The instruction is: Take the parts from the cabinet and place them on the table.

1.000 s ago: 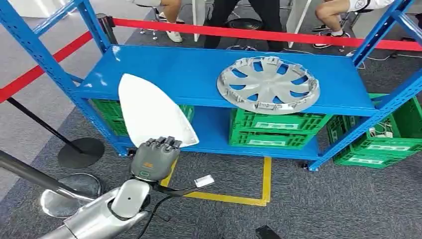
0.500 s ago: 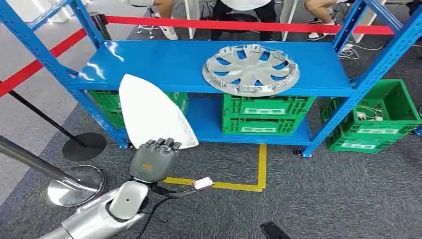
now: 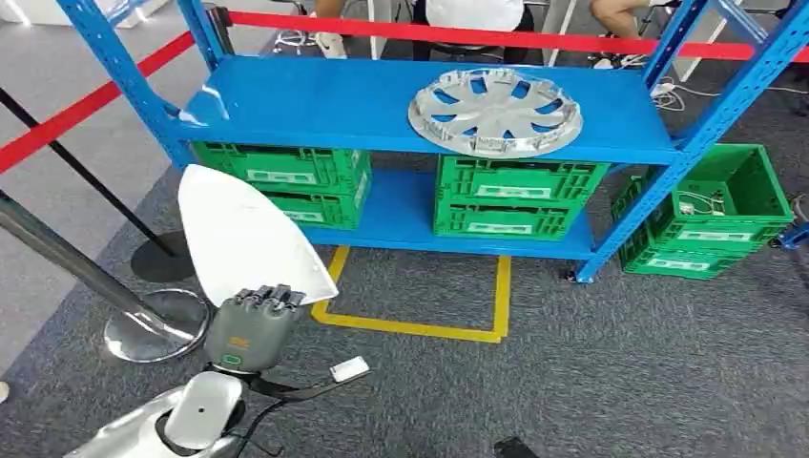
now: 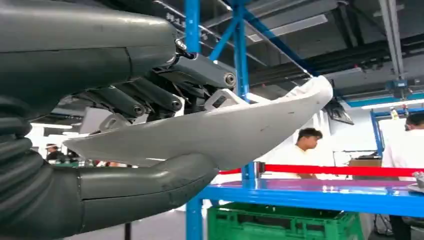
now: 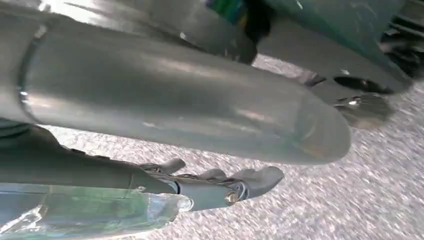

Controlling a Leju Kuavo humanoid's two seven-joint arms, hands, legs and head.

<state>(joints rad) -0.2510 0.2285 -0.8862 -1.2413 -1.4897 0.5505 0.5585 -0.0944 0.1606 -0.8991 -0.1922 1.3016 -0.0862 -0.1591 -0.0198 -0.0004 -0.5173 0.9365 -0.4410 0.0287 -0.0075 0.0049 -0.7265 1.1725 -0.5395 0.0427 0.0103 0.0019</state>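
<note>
At lower left of the head view the left hand point(image 3: 250, 329) holds the white panel point(image 3: 243, 237), a teardrop-shaped part with its tip toward the upper left of the frame. In the left wrist view its fingers point(image 4: 150, 97) lie over the panel's upper face and the thumb presses from beneath, so the part is clamped, not resting loose. Against the picture from a second ago the whole scene has shifted: the blue cabinet point(image 3: 382, 105) now sits higher and farther off, and the panel, then overlapping its shelf edge, now hangs over the grey carpet. That reads as the robot backing off with the part, so the pick looks done and the carry to the desk is next. At upper right the silver wheel cover point(image 3: 494, 110) is still on the shelf, left to fetch. In the right wrist view the right hand point(image 5: 220, 182) shows blurred; whether it is open I cannot tell.
</note>
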